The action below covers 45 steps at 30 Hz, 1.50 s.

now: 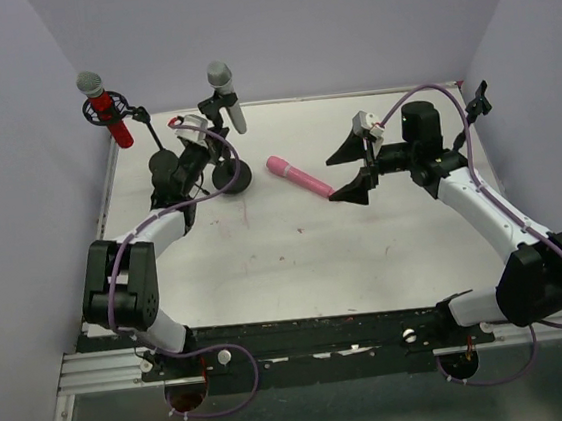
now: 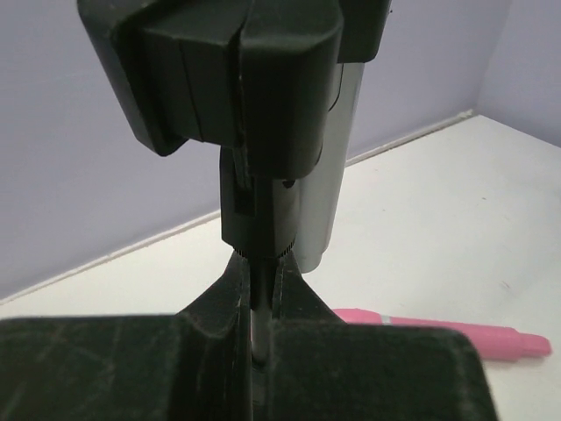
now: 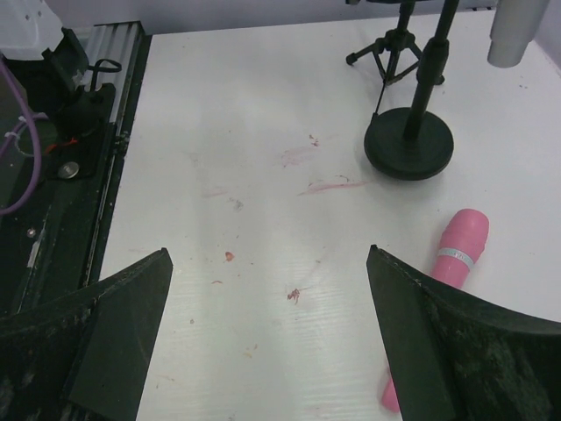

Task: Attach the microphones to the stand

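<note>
The black clip (image 2: 237, 79) on the stand (image 2: 259, 219) hides part of the silver microphone (image 2: 329, 175). One finger (image 3: 465, 351) of the right gripper (image 3: 269, 254) covers the pink microphone's (image 3: 460, 250) near end.

Bright, even light, soft shadows; left wrist's near parts blurred.

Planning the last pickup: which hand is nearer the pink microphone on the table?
Right. The right hand hangs open just beside the pink microphone; the left hand is farther off, shut on the stand.
</note>
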### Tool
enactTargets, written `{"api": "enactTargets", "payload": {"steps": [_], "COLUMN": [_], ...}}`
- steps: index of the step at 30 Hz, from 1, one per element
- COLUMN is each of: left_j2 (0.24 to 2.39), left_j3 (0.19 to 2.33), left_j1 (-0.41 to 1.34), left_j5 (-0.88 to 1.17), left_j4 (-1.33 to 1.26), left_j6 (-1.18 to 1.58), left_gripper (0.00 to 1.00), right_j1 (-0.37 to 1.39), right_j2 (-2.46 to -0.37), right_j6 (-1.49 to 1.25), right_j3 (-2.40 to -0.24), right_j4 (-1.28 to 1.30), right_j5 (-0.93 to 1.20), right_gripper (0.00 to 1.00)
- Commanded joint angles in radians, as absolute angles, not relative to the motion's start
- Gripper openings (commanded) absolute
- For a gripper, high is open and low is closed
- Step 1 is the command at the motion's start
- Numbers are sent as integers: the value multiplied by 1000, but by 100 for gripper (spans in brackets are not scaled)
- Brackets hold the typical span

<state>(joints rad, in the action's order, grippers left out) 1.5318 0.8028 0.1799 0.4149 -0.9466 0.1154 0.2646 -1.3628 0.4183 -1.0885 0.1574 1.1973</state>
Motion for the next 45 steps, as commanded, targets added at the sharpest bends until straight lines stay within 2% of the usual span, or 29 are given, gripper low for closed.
{"api": "enactTargets", "payload": {"steps": [1,7,13,17,21,28,31,37,41,45], "left_j2": [1609,1669,1680,1657,1606,1465,1340,1021,813,665], "left_j3": [928,950,927,885,850,747,684,546,593,689], "left_j1": [141,127,124,120,121,118,120,118,120,118], "left_j5": [437,425,419,414,423,410,373,318,330,402], "left_j4": [-997,-988,-979,-1003,-985,-960,-867,-682,-380,-33], "left_j6": [130,124,127,150,173,247,248,271,281,246], "left_gripper": [0,0,8,34,54,75,81,99,99,99], "right_j1": [262,261,261,261,262,259,255,244,232,219], "right_j2": [-1381,-1396,-1414,-1420,-1424,-1424,-1422,-1411,-1384,-1295], "right_j6": [414,417,417,416,419,437,451,462,494,532], "right_j3": [-1075,-1072,-1074,-1074,-1074,-1074,-1077,-1080,-1081,-1091], "right_j4": [143,141,146,146,147,163,176,192,241,313], "right_j5": [1212,1213,1215,1212,1210,1198,1189,1175,1135,1002], "right_gripper": [100,100,100,100,100,100,100,100,100,100]}}
